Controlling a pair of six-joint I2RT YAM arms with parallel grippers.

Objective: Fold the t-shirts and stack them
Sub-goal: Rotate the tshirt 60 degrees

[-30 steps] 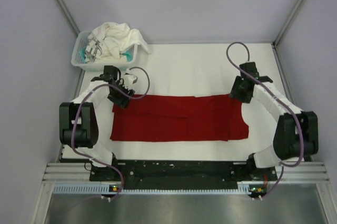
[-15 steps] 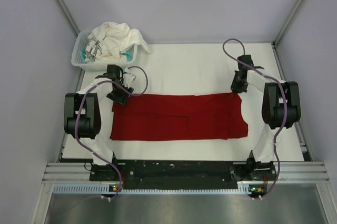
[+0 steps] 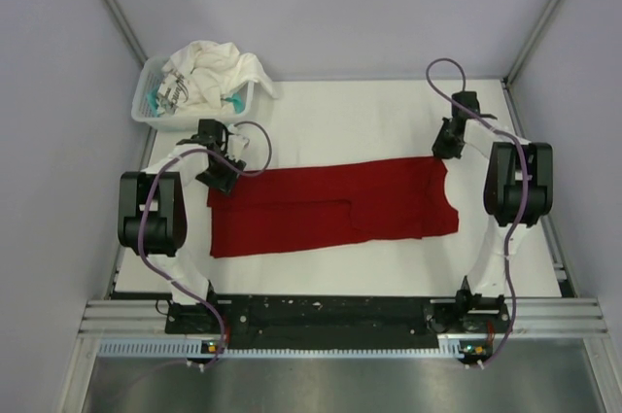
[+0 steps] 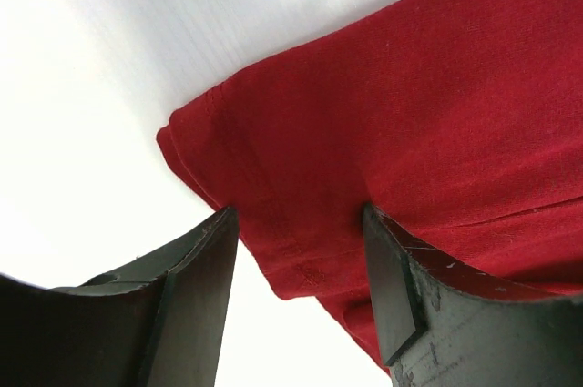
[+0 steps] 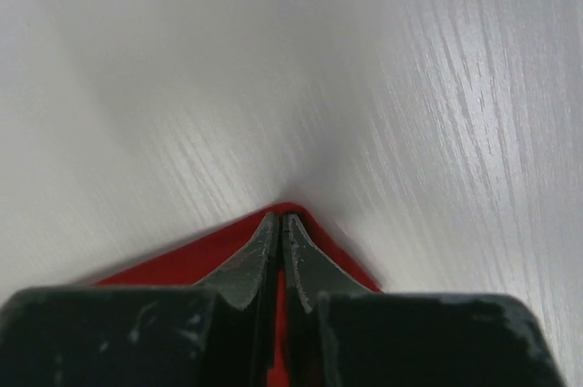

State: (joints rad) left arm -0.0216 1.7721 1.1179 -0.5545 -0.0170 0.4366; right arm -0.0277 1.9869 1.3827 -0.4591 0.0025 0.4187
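Observation:
The deep red t-shirt [image 3: 330, 207] lies folded into a long strip across the middle of the white table. My left gripper [image 3: 216, 178] is at its far left corner. In the left wrist view the gripper [image 4: 296, 255] is open, with its fingers [image 4: 196, 291] astride the hemmed corner of the red cloth [image 4: 410, 105]. My right gripper [image 3: 445, 149] is at the shirt's far right corner. In the right wrist view it [image 5: 281, 223] is shut on a tip of red cloth [image 5: 182, 264]. The white t-shirt [image 3: 214, 68] lies crumpled over the basket at the far left.
The small white slatted basket [image 3: 153, 107] stands at the table's far left corner, close behind my left arm. Grey walls and metal frame posts close in the table on three sides. Both arms' cables loop above the far half of the table.
My right gripper has moved farther back with the shirt's far right corner. The red strip has shifted away from the front edge and now lies slightly skewed. The left gripper has barely moved.

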